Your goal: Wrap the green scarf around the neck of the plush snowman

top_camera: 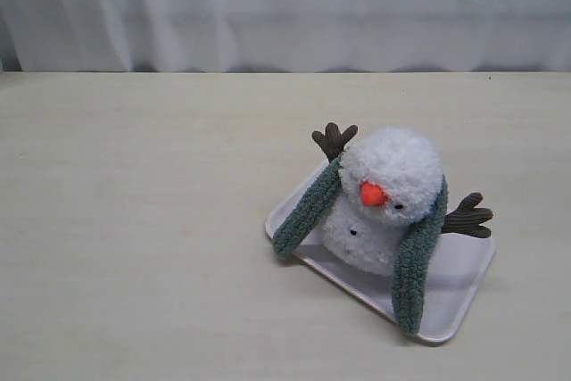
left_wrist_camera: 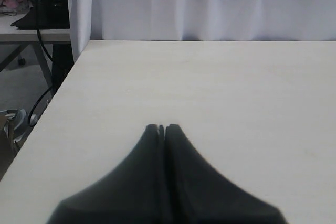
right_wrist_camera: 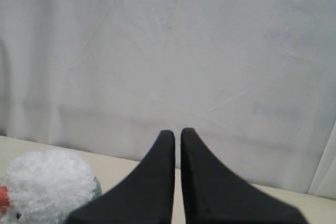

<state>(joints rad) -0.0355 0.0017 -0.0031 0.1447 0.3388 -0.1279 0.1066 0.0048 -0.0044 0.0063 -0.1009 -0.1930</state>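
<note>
Both pincers, left gripper [left_wrist_camera: 161,127] and right gripper [right_wrist_camera: 177,132], are closed, empty, above a pale table [top_camera: 134,220] before a white curtain [top_camera: 285,6]; the plush snowman [top_camera: 388,198] leans forward-left on its tray [top_camera: 464,274], the green scarf [top_camera: 415,265] draping down both sides.

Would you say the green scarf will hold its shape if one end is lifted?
Probably not. The green scarf drapes limply over the plush snowman, both ends hanging onto the tray, so it looks floppy. Its fuzzy ribbed knit should grip rather than slip, and seems light.

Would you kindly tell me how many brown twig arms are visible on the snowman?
2: one twig arm rises behind the plush snowman; the other twig arm sticks out sideways over the white tray.
</note>
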